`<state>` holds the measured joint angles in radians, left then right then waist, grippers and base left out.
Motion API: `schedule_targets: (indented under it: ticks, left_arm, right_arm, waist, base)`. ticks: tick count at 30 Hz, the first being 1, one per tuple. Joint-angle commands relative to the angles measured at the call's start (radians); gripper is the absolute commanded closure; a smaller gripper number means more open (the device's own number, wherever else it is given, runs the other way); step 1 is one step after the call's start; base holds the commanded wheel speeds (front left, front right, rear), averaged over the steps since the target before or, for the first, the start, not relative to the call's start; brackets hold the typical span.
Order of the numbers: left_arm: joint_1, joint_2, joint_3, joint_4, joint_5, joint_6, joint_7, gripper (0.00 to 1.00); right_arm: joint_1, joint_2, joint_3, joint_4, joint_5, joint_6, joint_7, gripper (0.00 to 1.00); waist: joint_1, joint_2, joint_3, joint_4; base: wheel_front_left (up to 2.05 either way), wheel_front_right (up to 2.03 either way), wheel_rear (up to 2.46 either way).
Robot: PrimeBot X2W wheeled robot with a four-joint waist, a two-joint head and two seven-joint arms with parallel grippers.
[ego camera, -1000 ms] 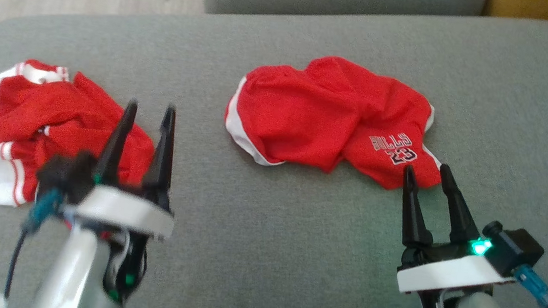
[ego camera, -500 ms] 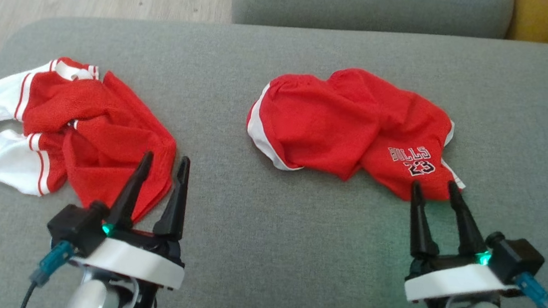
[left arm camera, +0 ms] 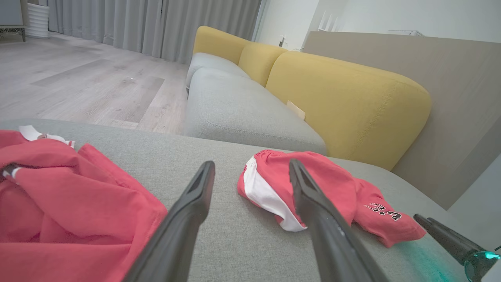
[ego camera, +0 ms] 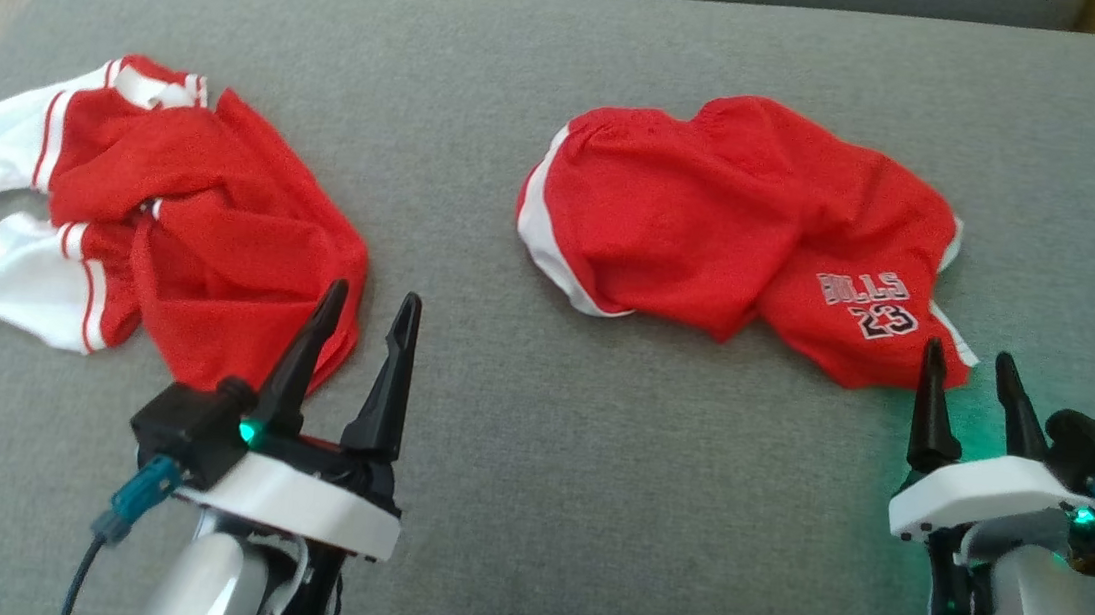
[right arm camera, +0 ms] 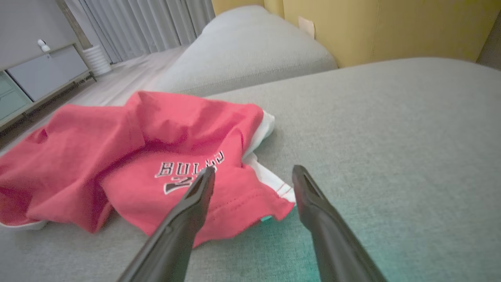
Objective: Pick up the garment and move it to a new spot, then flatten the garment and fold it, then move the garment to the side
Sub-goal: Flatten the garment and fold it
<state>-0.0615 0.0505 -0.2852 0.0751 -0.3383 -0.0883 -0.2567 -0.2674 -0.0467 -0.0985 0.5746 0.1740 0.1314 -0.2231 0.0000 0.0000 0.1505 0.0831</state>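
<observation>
Head cam has tipped down since prev frames, so the whole scene sits higher in view; both garments look unmoved on the grey cushion (ego camera: 592,473). Right arm has shifted outward w/ wrist turned, its camera block now behind the fingers. Right pincer (ego camera: 967,353) is spread wide and empty, tips at the near hem corner of the red shorts (ego camera: 716,223) by the BULLS 23 print; contact w/ cloth can't tell. Left pincer (ego camera: 375,293) is also spread wide and empty, pointing fwd over the cushion just off the near-right edge of the red-and-white jersey (ego camera: 205,214). Shorts are crumpled centre-right, jersey at left, well apart.
</observation>
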Motion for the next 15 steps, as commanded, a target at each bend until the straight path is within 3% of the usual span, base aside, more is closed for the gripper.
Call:
schedule_targets:
  ticks: [1, 6, 13, 14, 15]
  left_arm:
    - [-0.051, 0.0, 0.022, -0.027, -0.007, 0.002, -0.005, 0.0]
    - [-0.066, 0.0, 0.014, -0.019, -0.015, 0.006, -0.005, 0.0]
    - [-0.073, 0.0, 0.01, -0.012, -0.019, 0.006, -0.005, 0.0]
    - [-0.073, 0.0, 0.01, -0.011, -0.02, 0.007, -0.005, 0.0]
    - [-0.073, 0.0, 0.009, -0.009, -0.02, 0.009, -0.005, 0.0]
  right_arm:
    - [-0.052, -0.004, 0.002, 0.017, -0.02, -0.001, 0.006, 0.0]
    - [-0.113, -0.004, -0.054, 0.171, -0.021, -0.001, 0.019, 0.0]
    - [-0.19, -0.004, -0.038, 0.317, -0.026, -0.001, -0.005, 0.0]
    - [-0.198, -0.004, -0.034, 0.335, -0.033, -0.001, -0.006, 0.15]
    - [-0.217, -0.004, -0.032, 0.354, -0.061, -0.001, -0.016, 1.0]
  waist:
    - [0.0, 0.0, 0.015, 0.016]
    - [0.0, 0.0, 0.036, 0.041]
    - [0.0, 0.0, 0.059, 0.061]
    - [0.0, 0.0, 0.06, 0.062]
    - [0.0, 0.0, 0.058, 0.062]
  base:
    - [0.0, 0.0, 0.0]
    - [0.0, 0.0, 0.0]
    - [0.0, 0.0, 0.0]
    - [0.0, 0.0, 0.0]
    - [0.0, 0.0, 0.0]
